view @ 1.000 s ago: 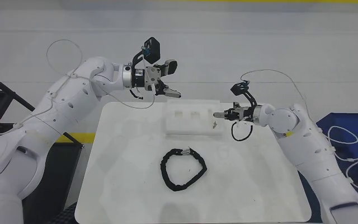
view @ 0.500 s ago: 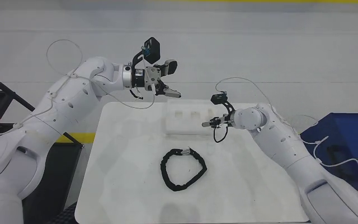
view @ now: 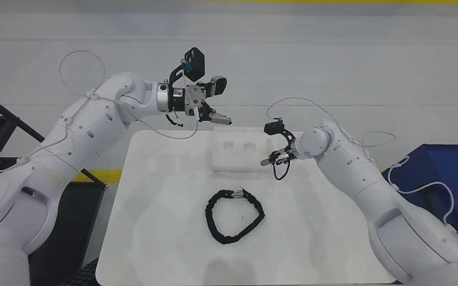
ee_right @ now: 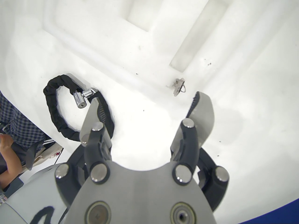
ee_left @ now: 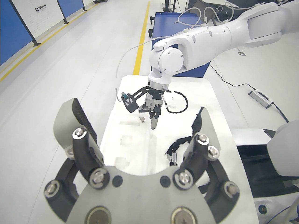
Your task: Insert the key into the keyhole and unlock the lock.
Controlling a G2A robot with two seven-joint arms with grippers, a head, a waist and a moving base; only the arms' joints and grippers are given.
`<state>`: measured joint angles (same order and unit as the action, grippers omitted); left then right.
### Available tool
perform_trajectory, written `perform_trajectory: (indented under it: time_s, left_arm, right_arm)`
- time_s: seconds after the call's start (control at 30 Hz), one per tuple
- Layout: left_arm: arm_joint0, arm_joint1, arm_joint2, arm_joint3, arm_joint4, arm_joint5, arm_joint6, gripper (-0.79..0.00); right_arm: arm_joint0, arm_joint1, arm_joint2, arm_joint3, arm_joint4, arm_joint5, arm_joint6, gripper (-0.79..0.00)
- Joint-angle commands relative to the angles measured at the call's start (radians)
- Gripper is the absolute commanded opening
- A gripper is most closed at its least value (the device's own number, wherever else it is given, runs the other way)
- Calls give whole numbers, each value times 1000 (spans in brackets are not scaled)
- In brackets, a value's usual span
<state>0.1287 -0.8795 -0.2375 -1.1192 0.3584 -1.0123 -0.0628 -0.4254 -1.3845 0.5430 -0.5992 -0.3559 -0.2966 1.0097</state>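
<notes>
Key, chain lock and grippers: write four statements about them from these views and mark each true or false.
1. The right gripper holds the key. False: it is open, and the key lies on the foam tray just ahead of its fingertips.
2. The chain lock lies on the table in a closed loop. True.
3. The left gripper is shut on the chain lock. False: it is open and empty, well apart from the lock.
4. The key is outside the keyhole. True.

The top camera looks down at the table (view: 157, 236) — both wrist cameras, nearer, share its lock (view: 209, 214).
</notes>
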Motion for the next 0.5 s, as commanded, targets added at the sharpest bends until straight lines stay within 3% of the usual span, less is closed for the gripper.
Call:
perform_trajectory:
  time_s: [0.0,0.47]
  left_arm:
    - [0,0,0,0,0,0,0,0]
    - [0,0,0,0,0,0,0,0]
  right_arm:
    - [15,-16,-9,37,-2,-8,2,-332]
    - [53,-98,-46,219,-50,1,-97,-413]
